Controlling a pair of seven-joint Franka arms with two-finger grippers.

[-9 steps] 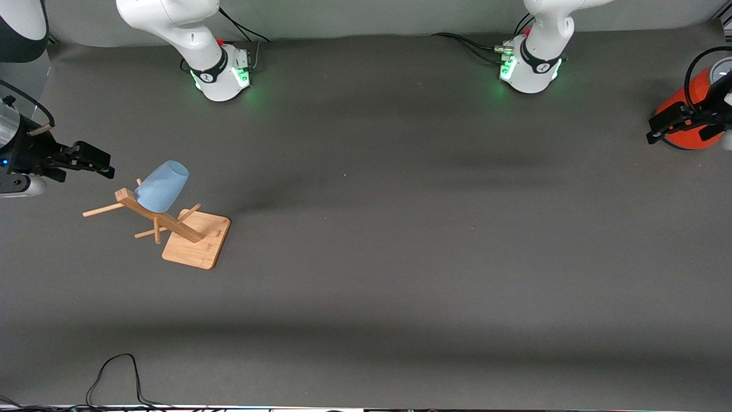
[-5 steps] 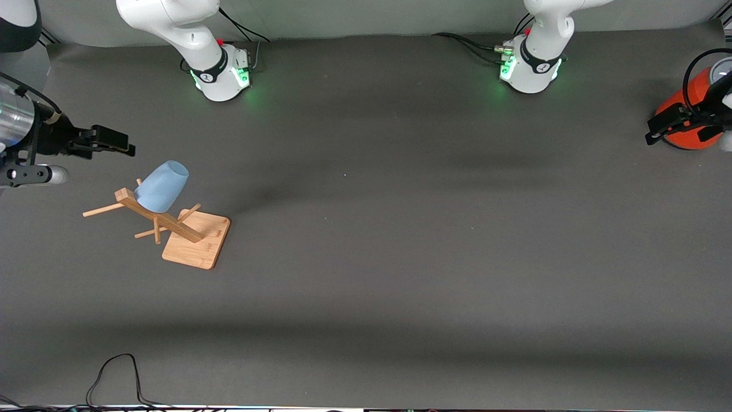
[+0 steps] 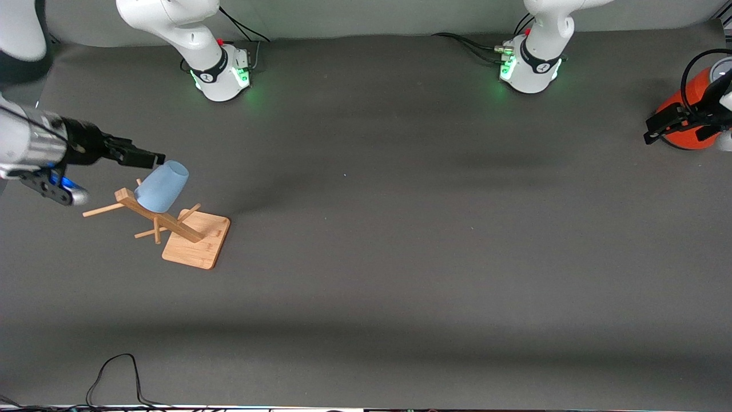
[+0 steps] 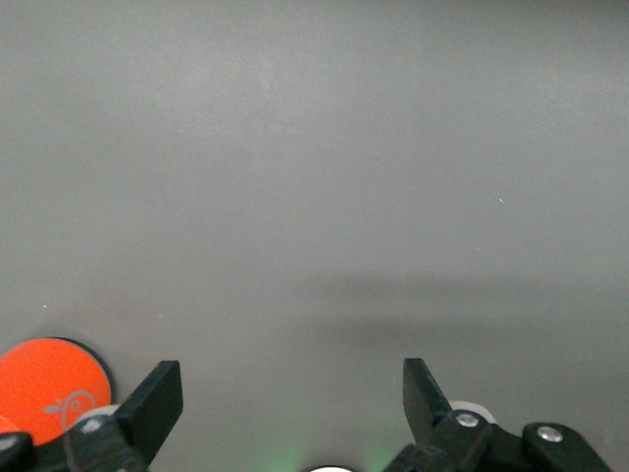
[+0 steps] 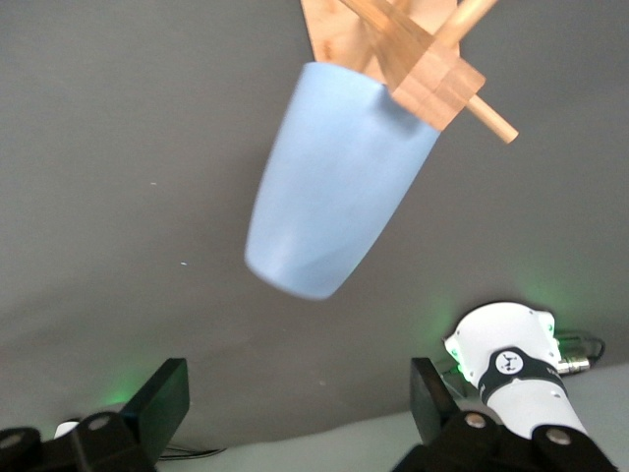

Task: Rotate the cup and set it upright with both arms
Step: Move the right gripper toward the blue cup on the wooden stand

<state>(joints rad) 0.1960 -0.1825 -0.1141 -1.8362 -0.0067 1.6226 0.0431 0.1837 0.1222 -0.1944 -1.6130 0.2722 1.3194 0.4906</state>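
Note:
The light-blue cup (image 3: 162,186) hangs mouth-down and tilted on a peg of a wooden rack (image 3: 171,226) toward the right arm's end of the table. My right gripper (image 3: 150,158) is open and empty, level with the cup's raised closed end and just short of it. In the right wrist view the cup (image 5: 339,182) lies ahead of the open gripper (image 5: 300,413), not between the fingers. My left gripper (image 3: 657,125) is open and empty, and waits over the left arm's end of the table. It shows open in the left wrist view (image 4: 292,403).
The rack stands on a square wooden base (image 3: 197,240) with several pegs sticking out. An orange-red cylinder with a grey top (image 3: 689,111) stands under the left gripper; it also shows in the left wrist view (image 4: 49,388). A black cable (image 3: 114,377) lies at the near edge.
My right gripper has swung from the table's edge toward the cup and now sits at its raised closed end. The left gripper has barely shifted. The cup has not moved.

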